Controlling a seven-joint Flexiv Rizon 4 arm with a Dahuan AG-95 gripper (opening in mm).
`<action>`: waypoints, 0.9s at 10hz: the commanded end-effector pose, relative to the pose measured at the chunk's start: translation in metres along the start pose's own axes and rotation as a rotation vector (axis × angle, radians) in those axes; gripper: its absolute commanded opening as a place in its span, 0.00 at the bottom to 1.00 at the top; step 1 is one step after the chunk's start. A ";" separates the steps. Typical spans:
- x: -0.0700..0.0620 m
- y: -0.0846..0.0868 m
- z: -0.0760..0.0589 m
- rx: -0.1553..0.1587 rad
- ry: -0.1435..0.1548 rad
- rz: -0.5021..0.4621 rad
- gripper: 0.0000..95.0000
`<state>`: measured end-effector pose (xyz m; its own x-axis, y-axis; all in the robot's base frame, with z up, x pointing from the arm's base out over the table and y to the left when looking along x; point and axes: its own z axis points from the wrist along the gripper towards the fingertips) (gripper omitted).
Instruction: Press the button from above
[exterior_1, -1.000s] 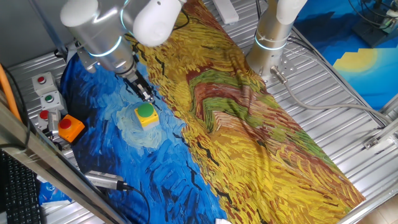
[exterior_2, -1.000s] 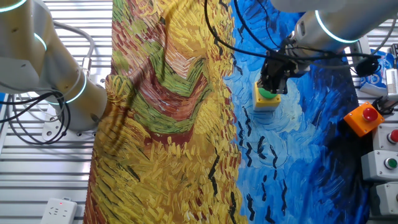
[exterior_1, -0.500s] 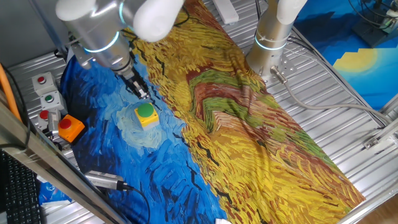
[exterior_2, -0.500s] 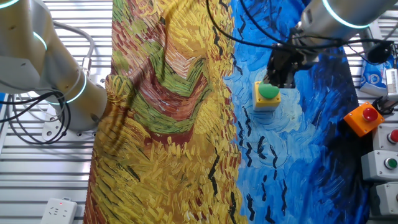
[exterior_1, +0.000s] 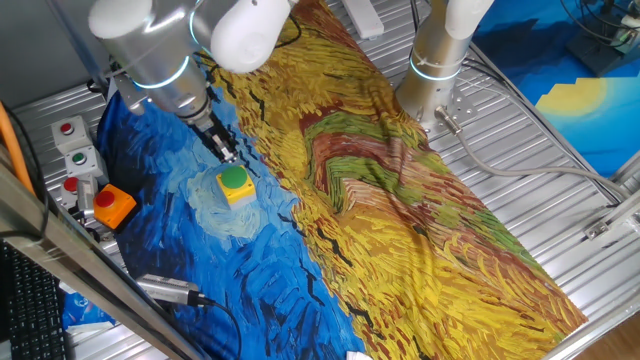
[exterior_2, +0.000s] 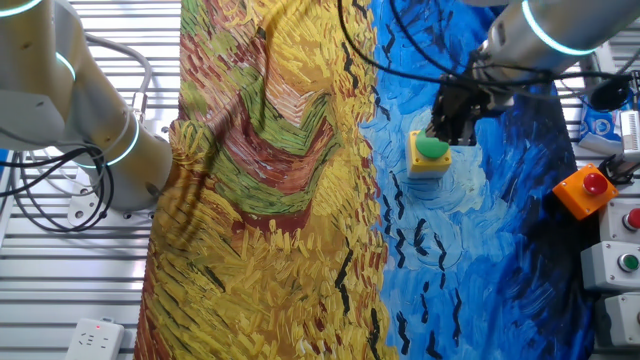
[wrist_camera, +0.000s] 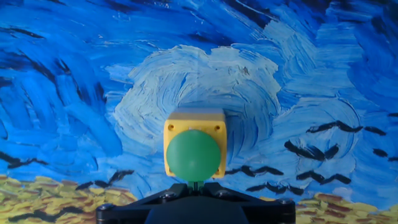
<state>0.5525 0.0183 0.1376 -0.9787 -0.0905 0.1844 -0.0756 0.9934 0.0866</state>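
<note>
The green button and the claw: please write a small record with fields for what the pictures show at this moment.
target: green button on a yellow box
surface: painted cloth, blue part
claw: above the button, beside it in both fixed views, not touching it
claw fingers: closed
other buttons: red button on orange box; small grey boxes at the table edge
second arm: idle at the cloth's side
</note>
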 end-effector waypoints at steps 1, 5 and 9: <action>0.002 0.000 -0.001 0.028 -0.253 -0.057 0.00; 0.002 0.000 -0.001 -0.004 -0.274 -0.042 0.00; 0.002 0.000 -0.001 -0.026 -0.061 0.009 0.00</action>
<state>0.5499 0.0170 0.1384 -0.9829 -0.0974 -0.1564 -0.1149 0.9876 0.1068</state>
